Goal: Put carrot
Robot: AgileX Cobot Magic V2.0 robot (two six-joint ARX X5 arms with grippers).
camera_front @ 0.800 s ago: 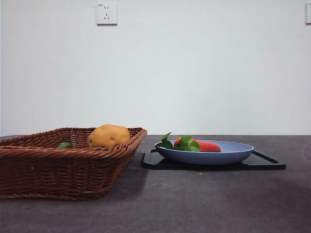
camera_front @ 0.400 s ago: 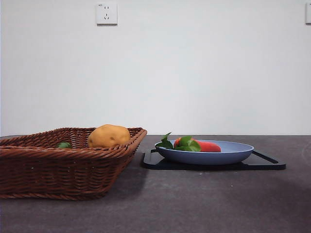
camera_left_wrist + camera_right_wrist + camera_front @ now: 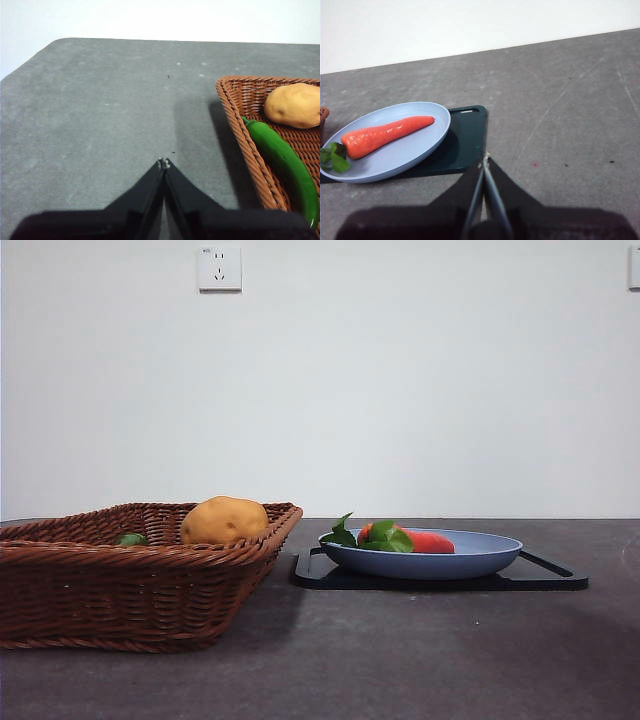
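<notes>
Nothing is seen to have moved since the earlier front pictures: the carrot (image 3: 415, 540), the plate, the basket and its contents are found in the same places, and no arm is shown in the front view.

The carrot is laid on its side in the blue plate (image 3: 480, 558), with its green leaves (image 3: 372, 534) hanging over the rim on the side toward the wicker basket (image 3: 120, 590). In the right wrist view the tapered body is seen stretched across the plate's floor, the leaves at the edge nearest the basket. The plate is set on a dark board (image 3: 545, 578), which is judged to be there as a fixed base so that the plate is kept from sliding on the grey table (image 3: 400, 670).

In the basket a yellow-brown potato (image 3: 224, 520) is rested against the far wall, and beside it a green pepper (image 3: 285, 162) is laid along the rim; only a small green tip of it is shown in the front view.

The left gripper (image 3: 164, 162) is held over bare table just beside the basket, its jaws pressed together on nothing. The right gripper (image 3: 485, 158) is held near the board's corner, well apart from the carrot, jaws likewise closed and empty. Both are judged to be parked clear of the things, so the placing is taken as done.
</notes>
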